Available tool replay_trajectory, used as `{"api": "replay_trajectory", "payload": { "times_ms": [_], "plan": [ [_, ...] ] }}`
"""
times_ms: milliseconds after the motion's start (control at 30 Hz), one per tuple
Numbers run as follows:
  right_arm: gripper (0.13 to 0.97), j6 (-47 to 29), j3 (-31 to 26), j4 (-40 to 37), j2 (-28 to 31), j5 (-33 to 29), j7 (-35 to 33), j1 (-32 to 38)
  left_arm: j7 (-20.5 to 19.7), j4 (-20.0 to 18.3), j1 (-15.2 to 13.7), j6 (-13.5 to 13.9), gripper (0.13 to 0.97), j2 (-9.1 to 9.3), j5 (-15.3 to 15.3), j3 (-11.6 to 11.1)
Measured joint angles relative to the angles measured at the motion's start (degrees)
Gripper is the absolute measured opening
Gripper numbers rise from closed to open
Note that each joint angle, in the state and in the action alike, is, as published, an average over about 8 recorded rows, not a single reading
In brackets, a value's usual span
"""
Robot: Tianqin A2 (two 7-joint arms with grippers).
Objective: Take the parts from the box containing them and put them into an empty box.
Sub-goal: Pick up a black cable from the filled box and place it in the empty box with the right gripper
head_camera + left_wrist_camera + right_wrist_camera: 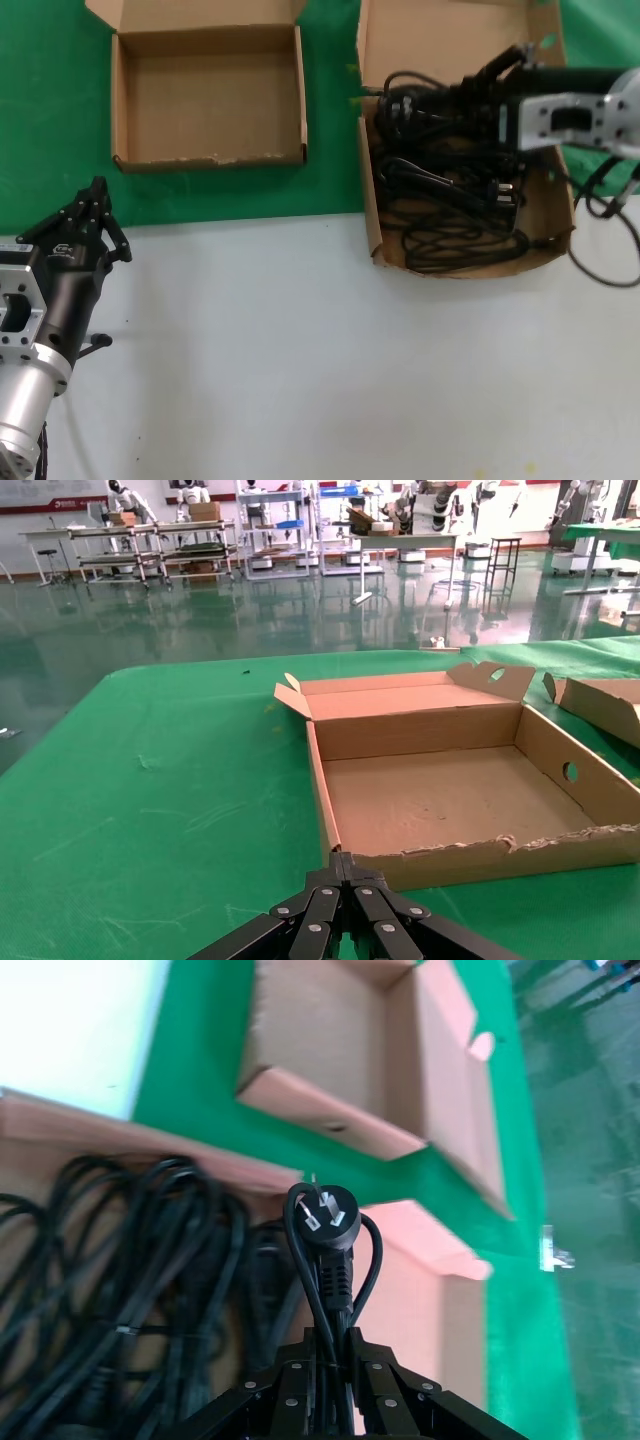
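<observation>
The right gripper (330, 1345) has its jaws pinching a power cord (325, 1222) just below its plug, over the box of cords (552, 215) at 2 o'clock on the worktop (300, 350). The empty box (210, 158) sits at 11 o'clock. The left gripper (97, 190), jaws pressed together, waits at 9 o'clock. No readable writing.

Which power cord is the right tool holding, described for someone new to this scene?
Find the taller cardboard box on the robot's right, full of black cords. Over its far end the right tool is closed on one power cord. Unlike the tangled rest, its plug stands up, showing three metal prongs.
</observation>
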Motion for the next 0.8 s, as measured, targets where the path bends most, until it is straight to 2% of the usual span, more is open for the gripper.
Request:
{"api": "replay_trajectory", "payload": {
  "times_ms": [200, 433, 800],
  "plan": [
    [0.204, -3.6, 1.3, 5.7, -0.4, -2.4, 5.3, 2.8, 0.0, 0.0, 0.0, 0.0, 0.145, 0.00, 0.0, 0.0],
    [0.204, -4.0, 1.3, 9.7, -4.6, -3.8, 8.0, 5.8, 0.0, 0.0, 0.0, 0.0, 0.145, 0.00, 0.0, 0.0],
    [0.204, 1.2, -2.1, 6.9, -15.4, -5.7, 6.1, 6.8, 0.0, 0.0, 0.0, 0.0, 0.145, 0.00, 0.0, 0.0]
  ]
}}
